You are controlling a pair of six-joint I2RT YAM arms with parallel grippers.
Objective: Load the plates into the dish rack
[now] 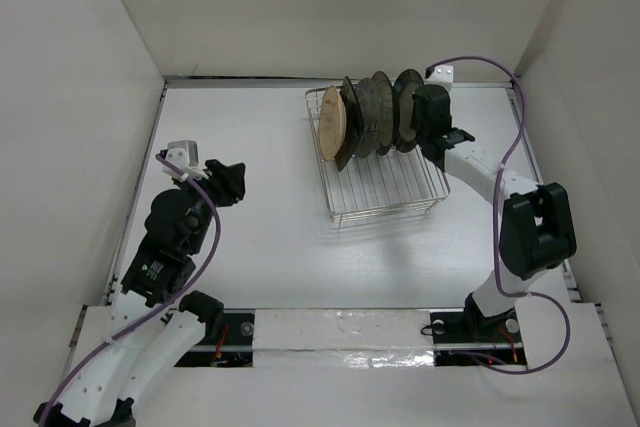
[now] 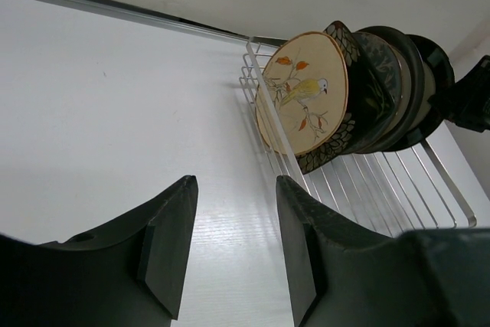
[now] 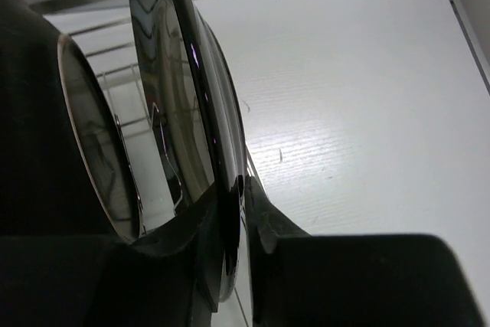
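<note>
Several plates stand on edge in the silver wire dish rack point(image 1: 385, 192) at the back right. The tan round plate point(image 1: 332, 119) is leftmost, and its face shows a painted bird point(image 2: 302, 97). Dark plates point(image 1: 378, 112) follow it. My right gripper point(image 1: 425, 122) is at the rightmost dark plate point(image 1: 407, 107). Its jaws point(image 3: 232, 189) straddle that plate's glossy rim point(image 3: 180, 74), and a thin sliver of light shows between the rim and one finger. My left gripper point(image 1: 232, 179) hovers over bare table at the left, open and empty point(image 2: 236, 189), aimed toward the rack point(image 2: 383, 189).
White walls enclose the table on three sides. The near part of the rack holds only bare wire. The right arm's purple cable point(image 1: 515, 137) loops beside the right wall. A second dark plate point(image 3: 92, 128) stands close behind the one at the jaws.
</note>
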